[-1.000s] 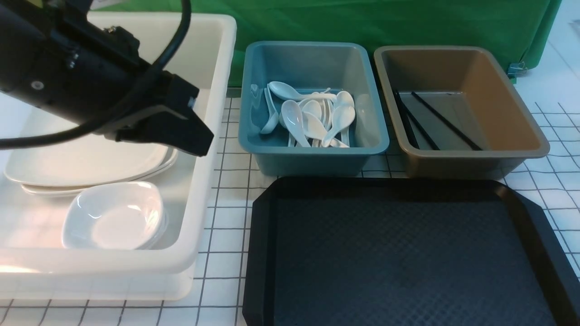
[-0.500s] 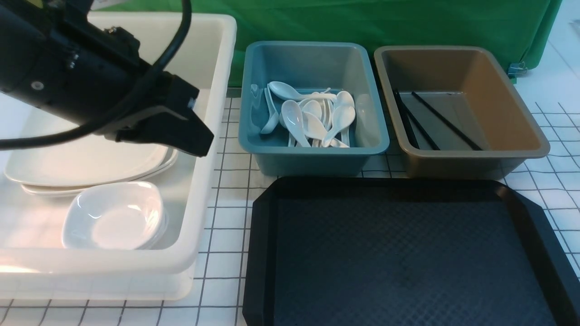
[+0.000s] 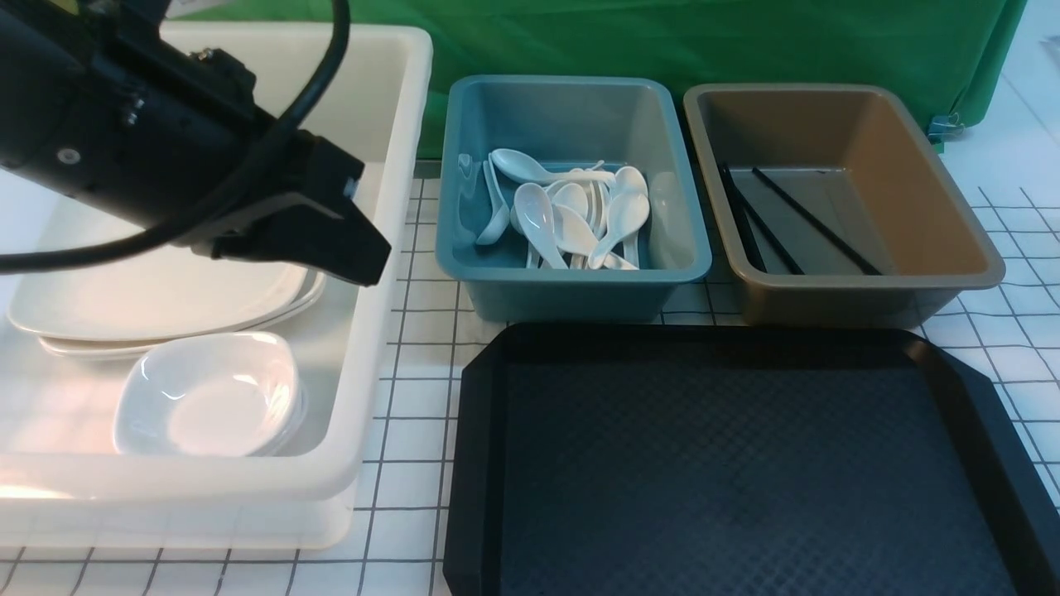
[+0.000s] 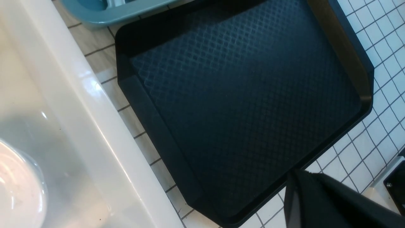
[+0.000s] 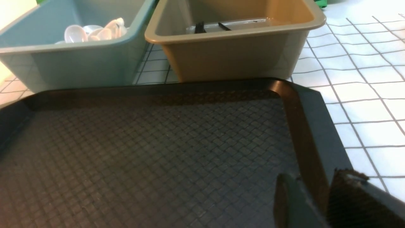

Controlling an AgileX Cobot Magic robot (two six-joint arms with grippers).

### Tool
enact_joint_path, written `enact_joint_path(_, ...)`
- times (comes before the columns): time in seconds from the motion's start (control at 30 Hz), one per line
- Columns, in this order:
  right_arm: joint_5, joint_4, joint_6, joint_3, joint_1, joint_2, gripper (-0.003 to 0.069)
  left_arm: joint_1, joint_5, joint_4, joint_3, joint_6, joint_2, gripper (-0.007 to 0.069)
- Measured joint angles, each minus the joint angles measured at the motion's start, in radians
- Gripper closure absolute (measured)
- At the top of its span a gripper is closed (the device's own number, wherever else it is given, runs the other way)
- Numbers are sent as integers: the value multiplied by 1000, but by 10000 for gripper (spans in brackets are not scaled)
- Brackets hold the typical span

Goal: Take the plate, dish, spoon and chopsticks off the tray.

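Observation:
The black tray (image 3: 729,463) lies bare at the front; it also shows in the left wrist view (image 4: 240,104) and the right wrist view (image 5: 152,152). The white plate (image 3: 149,298) lies on a stack in the white tub, with the small dish (image 3: 211,397) in front of it. Several white spoons (image 3: 571,219) lie in the teal tub. The black chopsticks (image 3: 787,219) lie in the brown tub. My left gripper (image 3: 368,257) hangs shut and empty above the white tub's right side. My right gripper (image 5: 311,186) is open and empty over the tray's right rim, out of the front view.
The white tub (image 3: 364,356) stands left of the tray. The teal tub (image 3: 571,290) and brown tub (image 3: 861,298) stand side by side just behind the tray. A green cloth (image 3: 662,41) hangs at the back. The table has a white checked cover (image 3: 414,397).

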Motion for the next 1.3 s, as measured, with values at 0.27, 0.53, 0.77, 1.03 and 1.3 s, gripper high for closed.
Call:
enact_joint_path(0.27, 0, 0, 0, 0, 0, 0, 419, 0, -1, 0, 0, 0, 0, 606)
enact_joint_path(0.53, 0, 0, -43, 0, 0, 0, 419, 0, 39, 0, 0, 3, 0, 606)
enact_joint_path(0.77, 0, -2, -131, 0, 0, 0, 419, 0, 46, 0, 0, 7, -1, 606)
enact_joint_path(1.03, 0, -2, -136, 0, 0, 0, 419, 0, 46, 3, 28, 8, -116, 606)
enact_joint_path(1.3, 0, -2, -138, 0, 0, 0, 419, 0, -238, 7, 369, 23, -447, 606)
